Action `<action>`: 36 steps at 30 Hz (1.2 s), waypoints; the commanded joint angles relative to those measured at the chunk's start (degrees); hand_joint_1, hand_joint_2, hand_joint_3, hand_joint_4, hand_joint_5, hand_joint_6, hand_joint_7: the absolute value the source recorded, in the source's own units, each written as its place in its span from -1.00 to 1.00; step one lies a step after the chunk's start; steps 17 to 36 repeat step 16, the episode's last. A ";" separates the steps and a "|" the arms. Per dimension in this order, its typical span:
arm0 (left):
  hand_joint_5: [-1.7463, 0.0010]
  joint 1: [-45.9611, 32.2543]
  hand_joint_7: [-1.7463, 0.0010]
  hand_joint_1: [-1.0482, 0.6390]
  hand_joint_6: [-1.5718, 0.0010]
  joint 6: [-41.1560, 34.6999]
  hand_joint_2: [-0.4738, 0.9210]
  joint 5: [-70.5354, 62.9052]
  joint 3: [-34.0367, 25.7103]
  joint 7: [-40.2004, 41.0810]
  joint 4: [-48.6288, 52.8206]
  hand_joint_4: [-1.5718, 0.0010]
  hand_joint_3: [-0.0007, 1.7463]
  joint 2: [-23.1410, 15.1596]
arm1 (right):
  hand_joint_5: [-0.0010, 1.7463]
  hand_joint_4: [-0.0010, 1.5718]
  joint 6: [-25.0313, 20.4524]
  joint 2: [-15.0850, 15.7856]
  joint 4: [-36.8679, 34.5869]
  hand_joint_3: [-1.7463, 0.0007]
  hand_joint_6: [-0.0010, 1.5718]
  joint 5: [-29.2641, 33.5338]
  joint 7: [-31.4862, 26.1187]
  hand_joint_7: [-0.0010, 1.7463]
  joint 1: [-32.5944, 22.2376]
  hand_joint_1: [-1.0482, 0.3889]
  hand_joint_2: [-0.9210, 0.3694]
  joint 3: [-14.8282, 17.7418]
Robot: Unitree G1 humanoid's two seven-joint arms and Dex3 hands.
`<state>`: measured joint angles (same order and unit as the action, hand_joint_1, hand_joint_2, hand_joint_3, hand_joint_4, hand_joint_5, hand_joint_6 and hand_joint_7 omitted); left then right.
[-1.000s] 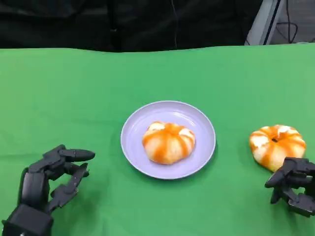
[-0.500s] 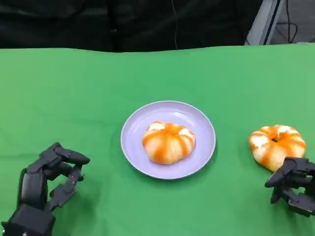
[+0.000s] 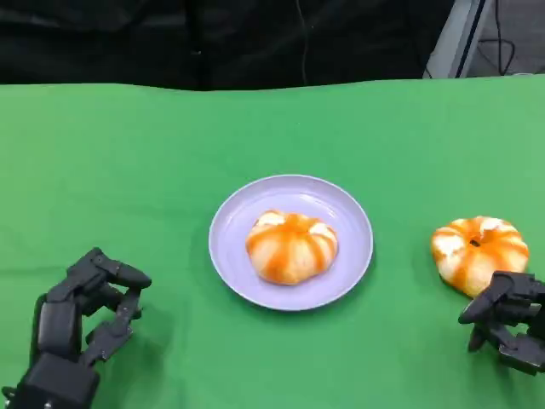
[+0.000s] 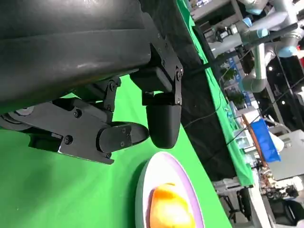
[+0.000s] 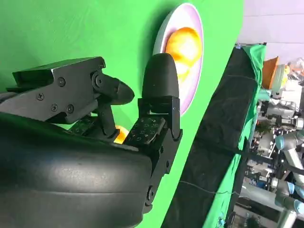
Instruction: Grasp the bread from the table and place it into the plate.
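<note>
Head view: one bread point(image 3: 291, 246) already sits in the middle of the lilac plate point(image 3: 234, 223); second bread point(image 3: 479, 252) lies on the green tabletop point(image 3: 153, 170), well right of the plate, and that's the one to move. Right hand point(image 3: 508, 320) sits just beside its near edge, fingers curled in and holding nothing; can't tell whether a fingertip touches the crust. Left hand point(image 3: 88, 307) is at the near left, well apart from the plate, fingers curled in, nothing in it. Left wrist view: left hand's fingers point(image 4: 161, 118) are bent above the green cloth with nothing between them, plate rim point(image 4: 142, 190) and the plated bread point(image 4: 172, 209) beyond them. Right wrist view: right fingers point(image 5: 160, 83) are bent over a sliver of orange crust, the loose bread point(image 5: 119, 135), tucked right under the hand (contact not clear here either); plate point(image 5: 195, 57) and plated bread point(image 5: 184, 43) sit further off. Handling, my read: light, soft, squashy roll with a glazed top that could be a bit slick. Grip across the widest part, fingers low on opposite sides, gentle squeeze (hard pressure dents it). Plate centre is occupied, so the second one probably lands against the first or near the rim.
</note>
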<state>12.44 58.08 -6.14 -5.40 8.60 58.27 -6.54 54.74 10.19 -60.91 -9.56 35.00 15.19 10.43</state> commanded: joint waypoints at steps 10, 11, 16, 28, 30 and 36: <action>-0.90 -0.21 -0.60 0.11 0.18 0.00 1.00 0.17 -0.53 0.58 0.41 0.14 -0.40 -0.59 | 0.61 0.13 0.64 1.19 -0.53 0.21 0.18 -0.91 0.41 0.16 0.43 0.62 -0.84 0.74; -0.90 -0.19 -0.59 0.11 0.18 0.00 1.00 0.28 -0.56 0.47 0.45 0.14 -0.40 -0.55 | 0.61 0.13 0.70 1.20 -0.59 0.21 0.18 -0.91 0.43 0.16 0.46 0.62 -0.84 0.77; -0.90 -0.02 -0.59 0.11 0.18 0.17 1.00 0.39 -0.57 0.37 0.51 0.13 -0.40 -0.47 | 0.61 0.13 0.85 1.30 -0.78 0.21 0.18 -0.56 0.16 0.16 0.64 0.62 -0.84 0.82; -0.90 -0.02 -0.59 0.11 0.18 0.17 1.00 0.39 -0.57 0.37 0.51 0.13 -0.40 -0.47 | 0.61 0.13 0.85 1.30 -0.78 0.21 0.18 -0.56 0.16 0.16 0.64 0.62 -0.84 0.82; -0.90 -0.02 -0.59 0.11 0.18 0.17 1.00 0.39 -0.57 0.37 0.51 0.13 -0.40 -0.47 | 0.61 0.13 0.85 1.30 -0.78 0.21 0.18 -0.56 0.16 0.16 0.64 0.62 -0.84 0.82; -0.90 -0.02 -0.59 0.11 0.18 0.17 1.00 0.39 -0.57 0.37 0.51 0.13 -0.40 -0.47 | 0.61 0.13 0.85 1.30 -0.78 0.21 0.18 -0.56 0.16 0.16 0.64 0.62 -0.84 0.82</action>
